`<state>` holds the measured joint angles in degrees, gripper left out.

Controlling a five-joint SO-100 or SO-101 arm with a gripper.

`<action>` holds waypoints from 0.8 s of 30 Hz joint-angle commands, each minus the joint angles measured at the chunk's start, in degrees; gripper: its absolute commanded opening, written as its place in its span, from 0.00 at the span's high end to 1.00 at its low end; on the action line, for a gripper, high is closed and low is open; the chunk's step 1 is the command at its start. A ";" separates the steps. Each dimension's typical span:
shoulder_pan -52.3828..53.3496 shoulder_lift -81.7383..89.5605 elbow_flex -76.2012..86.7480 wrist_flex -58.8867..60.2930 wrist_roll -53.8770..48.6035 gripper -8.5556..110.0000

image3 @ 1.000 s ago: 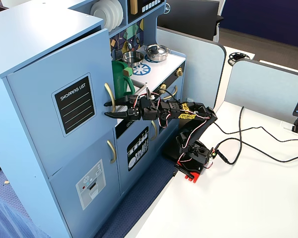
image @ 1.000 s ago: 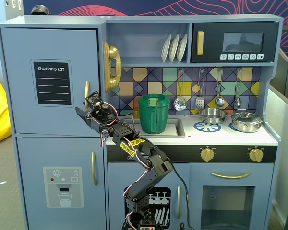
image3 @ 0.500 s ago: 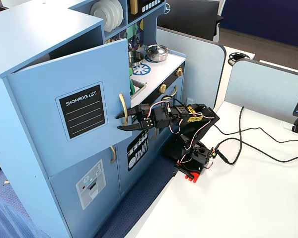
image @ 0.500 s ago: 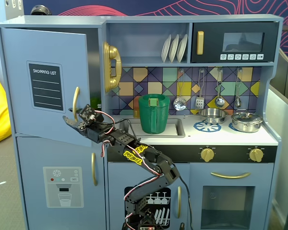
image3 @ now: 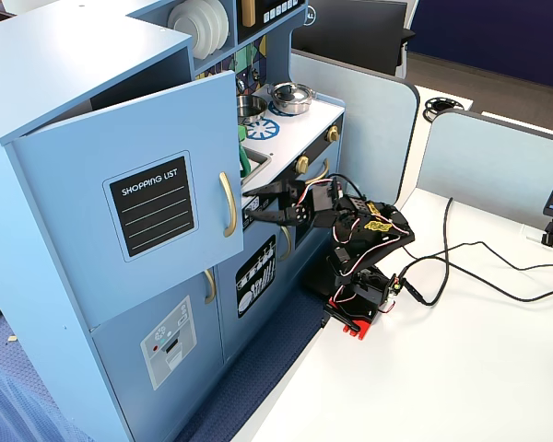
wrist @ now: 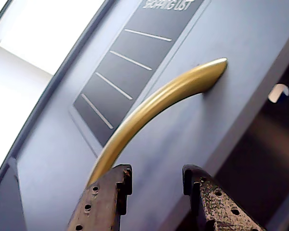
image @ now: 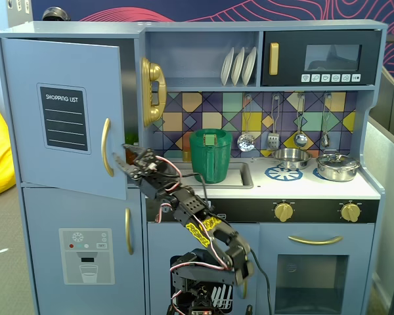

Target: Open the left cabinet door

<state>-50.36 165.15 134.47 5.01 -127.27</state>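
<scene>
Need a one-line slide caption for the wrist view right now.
Open gripper just below the gold handle of the SHOPPING LIST door, which stands partly open.

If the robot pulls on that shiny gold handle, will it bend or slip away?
Probably no bending: the gold handle looks like a stiff bar fixed to the left cabinet door. It looks smooth and glossy, so the open gripper could slide along it. The door already hangs ajar in both fixed views, so it likely swings easily.
</scene>
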 commanded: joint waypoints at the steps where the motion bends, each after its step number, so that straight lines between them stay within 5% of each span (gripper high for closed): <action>1: 5.19 4.48 -0.44 2.90 2.37 0.90; 11: 14.33 -0.88 -2.46 4.57 8.00 0.91; 24: 3.25 -16.26 -7.73 -3.78 1.32 0.91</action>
<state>-42.54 150.12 131.48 3.43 -122.87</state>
